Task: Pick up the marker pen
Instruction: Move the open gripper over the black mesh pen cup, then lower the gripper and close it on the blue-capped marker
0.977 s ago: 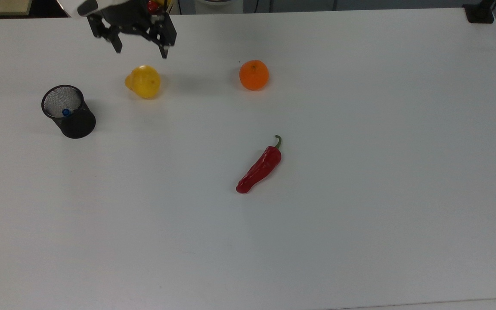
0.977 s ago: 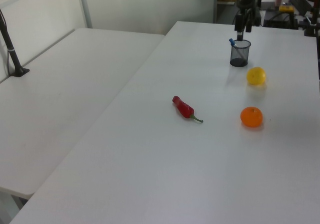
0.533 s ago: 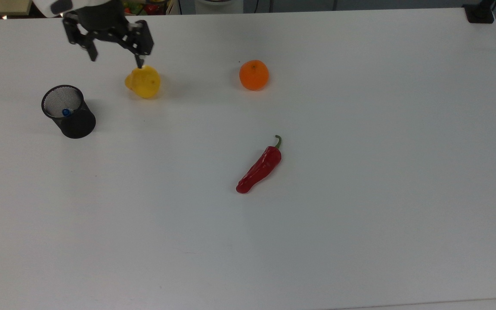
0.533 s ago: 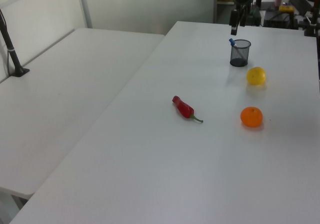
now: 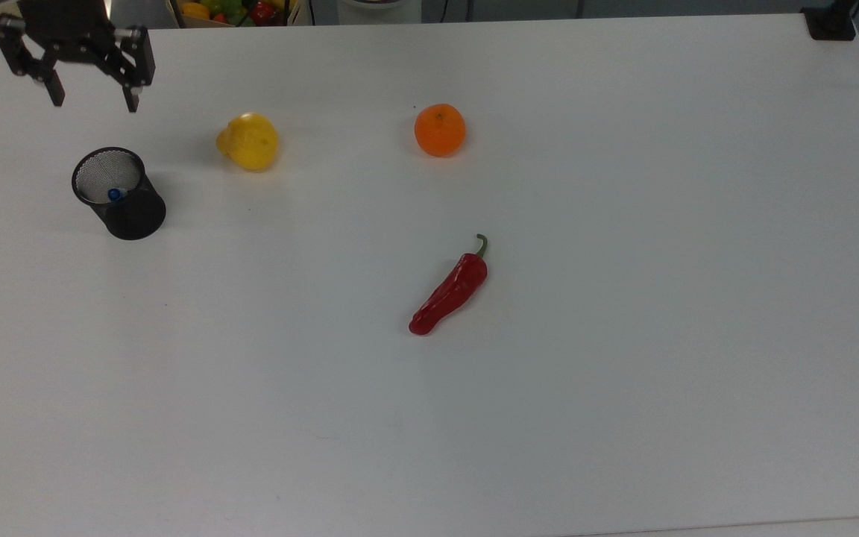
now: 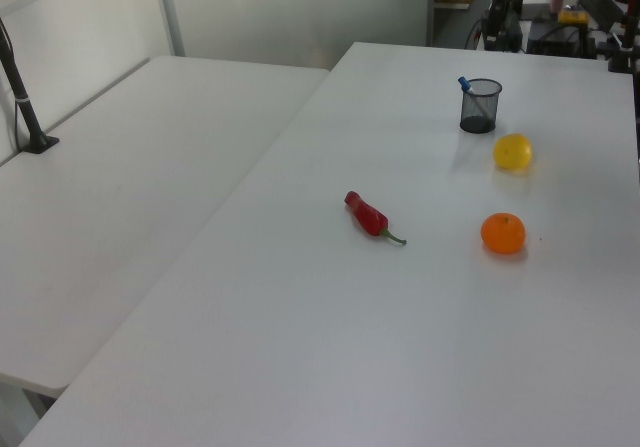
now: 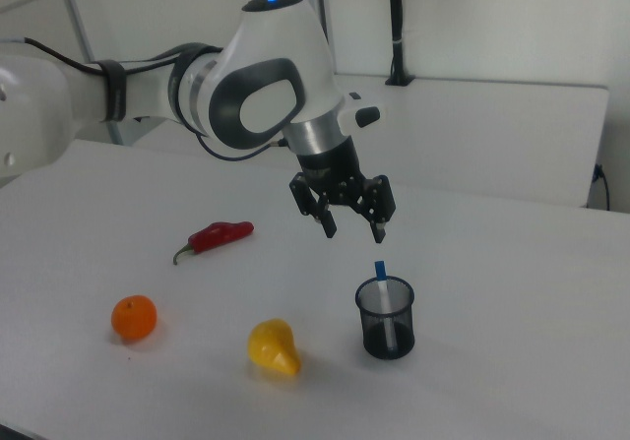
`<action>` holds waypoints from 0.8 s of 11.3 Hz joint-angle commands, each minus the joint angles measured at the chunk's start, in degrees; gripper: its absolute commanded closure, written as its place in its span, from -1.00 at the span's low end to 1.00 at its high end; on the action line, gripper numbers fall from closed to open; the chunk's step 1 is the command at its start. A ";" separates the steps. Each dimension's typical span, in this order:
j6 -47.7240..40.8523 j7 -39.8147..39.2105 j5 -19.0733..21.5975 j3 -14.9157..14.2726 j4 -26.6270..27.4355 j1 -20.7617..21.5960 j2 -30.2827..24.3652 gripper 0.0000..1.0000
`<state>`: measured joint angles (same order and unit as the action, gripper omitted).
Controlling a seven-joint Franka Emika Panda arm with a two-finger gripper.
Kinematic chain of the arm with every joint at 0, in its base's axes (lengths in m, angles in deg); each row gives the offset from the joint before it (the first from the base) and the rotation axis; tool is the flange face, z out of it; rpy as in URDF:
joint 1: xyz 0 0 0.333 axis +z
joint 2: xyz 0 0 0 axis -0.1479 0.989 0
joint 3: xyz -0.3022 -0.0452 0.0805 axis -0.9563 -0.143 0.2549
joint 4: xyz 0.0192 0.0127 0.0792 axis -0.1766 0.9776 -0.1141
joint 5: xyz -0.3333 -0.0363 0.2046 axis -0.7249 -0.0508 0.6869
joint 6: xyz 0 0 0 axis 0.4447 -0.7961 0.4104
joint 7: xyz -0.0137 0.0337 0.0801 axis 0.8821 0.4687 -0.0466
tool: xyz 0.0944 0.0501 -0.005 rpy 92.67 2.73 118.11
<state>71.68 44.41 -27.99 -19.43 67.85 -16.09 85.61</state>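
Note:
The marker pen [image 7: 380, 272] stands slanted in a black mesh cup [image 7: 386, 320], its blue cap poking above the rim and its white barrel showing through the mesh. In the top view, the pen's blue end [image 5: 113, 195] shows inside the cup [image 5: 131, 212]. In the left view, the blue cap [image 6: 463, 83] sticks out of the cup [image 6: 479, 107]. My gripper [image 7: 354, 233] hangs open and empty in the air above the cup, a little to the right view's left of the pen. In the top view my gripper [image 5: 94, 101] sits beyond the cup, near the table's far edge.
A yellow fruit [image 5: 248, 141], an orange [image 5: 440, 130] and a red chilli [image 5: 450, 291] lie on the white table [image 5: 623, 335]. The yellow fruit is the nearest to the cup, on the top view's right of it. A box of fruit [image 5: 236, 10] stands past the far edge.
My gripper has travelled to the top view's left, from over the yellow fruit to a spot beyond the cup. It stays open. The objects on the table have not moved.

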 commanded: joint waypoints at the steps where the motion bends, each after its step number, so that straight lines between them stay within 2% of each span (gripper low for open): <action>1: 5.15 -1.15 -0.26 -0.35 -1.35 0.64 4.99 -0.43; 5: 5.07 -0.28 0.96 -0.35 -7.06 1.08 11.40 -0.07; 9: 5.25 -0.11 1.23 -0.18 -8.05 1.17 13.35 0.04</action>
<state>76.60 44.35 -27.73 -19.23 61.26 -15.52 97.61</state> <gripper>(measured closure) 0.502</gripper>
